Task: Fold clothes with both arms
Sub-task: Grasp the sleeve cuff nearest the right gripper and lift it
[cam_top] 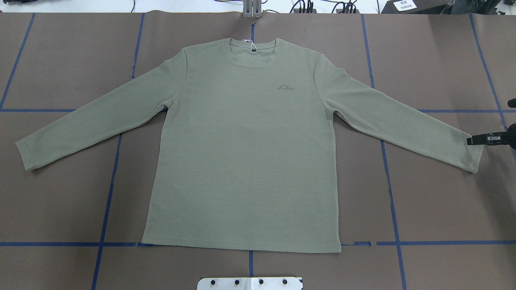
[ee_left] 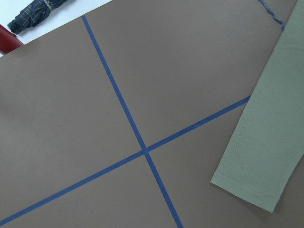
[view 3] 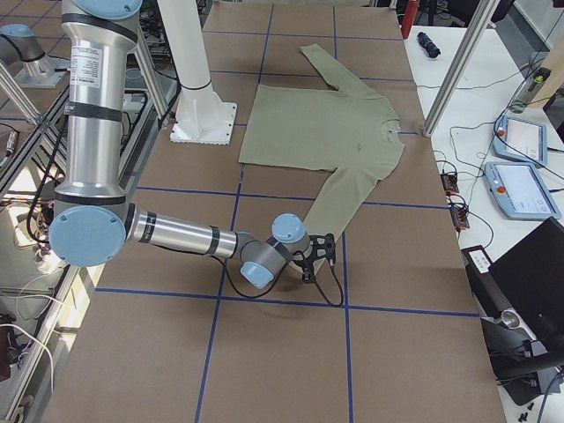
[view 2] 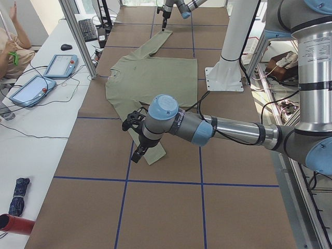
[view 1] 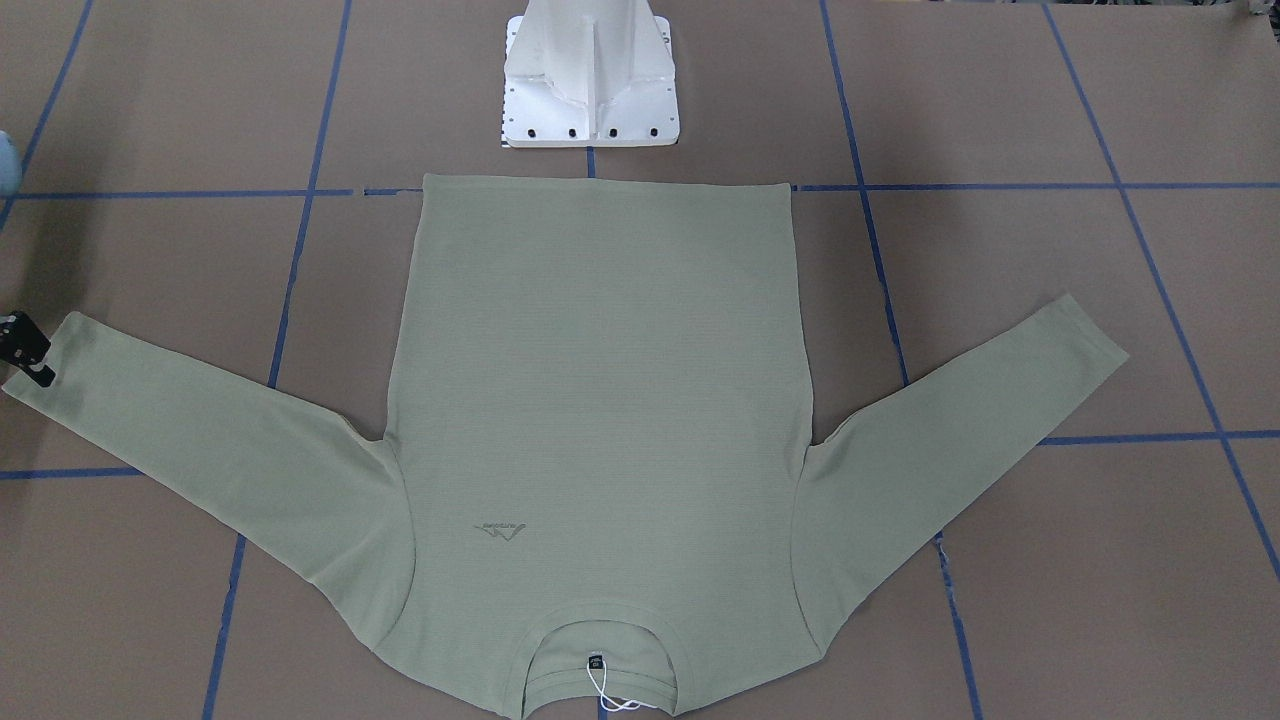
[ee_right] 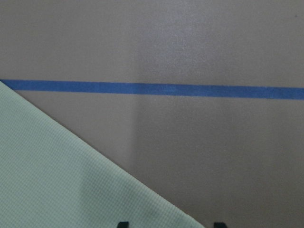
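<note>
R gripper (cam_top: 471, 141) low at shirt (cam_top: 246, 153) cuff, jaws spread; L gripper (view 2: 139, 154) beside other cuff, grip can't tell.

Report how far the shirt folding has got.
Done: shirt laid flat, front up, sleeves spread. In hand: right end effector, open, sits at one cuff; left end effector is above the table near the other cuff. Left: every fold; none is made yet.

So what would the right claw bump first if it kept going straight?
Probably the shirt's sleeve cuff. The right claw points down at its edge, one fingertip over cloth, the other over bare table. It is down at table level.
</note>
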{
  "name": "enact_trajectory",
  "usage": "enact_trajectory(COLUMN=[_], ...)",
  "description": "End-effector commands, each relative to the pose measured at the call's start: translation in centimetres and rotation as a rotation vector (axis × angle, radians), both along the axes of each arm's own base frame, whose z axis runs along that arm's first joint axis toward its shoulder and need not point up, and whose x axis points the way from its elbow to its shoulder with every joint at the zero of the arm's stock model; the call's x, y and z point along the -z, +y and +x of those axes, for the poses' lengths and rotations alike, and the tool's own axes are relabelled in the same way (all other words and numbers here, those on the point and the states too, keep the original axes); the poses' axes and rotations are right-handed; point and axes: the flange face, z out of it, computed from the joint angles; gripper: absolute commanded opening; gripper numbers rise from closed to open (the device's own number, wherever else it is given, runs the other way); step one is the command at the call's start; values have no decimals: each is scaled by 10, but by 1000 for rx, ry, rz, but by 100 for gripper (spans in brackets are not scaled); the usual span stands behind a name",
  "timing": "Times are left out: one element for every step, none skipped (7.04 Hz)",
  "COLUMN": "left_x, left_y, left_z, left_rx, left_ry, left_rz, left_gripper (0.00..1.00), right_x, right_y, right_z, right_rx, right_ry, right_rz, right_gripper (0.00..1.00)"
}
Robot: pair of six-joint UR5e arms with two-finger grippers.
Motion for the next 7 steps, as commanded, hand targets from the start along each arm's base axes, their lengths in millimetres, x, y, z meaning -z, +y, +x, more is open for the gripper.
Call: enact_trajectory(left_x=[-1, -1, -1, -1, -1, -1, -2], left_y=[0, 0, 0, 0, 0, 1, 1], left_z=[0, 0, 0, 0, 0, 0, 0], left_rx=[0, 0, 0, 0, 0, 0, 0], left_ry=[0, 0, -1, 0, 0, 0, 0], left_rz=[0, 0, 0, -2, -2, -2, -5], left_gripper=[100, 100, 100, 100, 100, 100, 100], right_x=[0, 1, 1, 4, 14, 23, 37], right_y=[0, 0, 0, -1, -2, -4, -4], right_z=[0, 0, 0, 0, 0, 0, 1], right_rx=[-1, -1, -1, -1, -5, -9, -12], right_ry=[1, -1, -1, -3, -12, -20, -30], right_rz=[-2, 0, 1, 5, 21, 29, 38], right_gripper=[39, 23, 4, 0, 0, 0, 0])
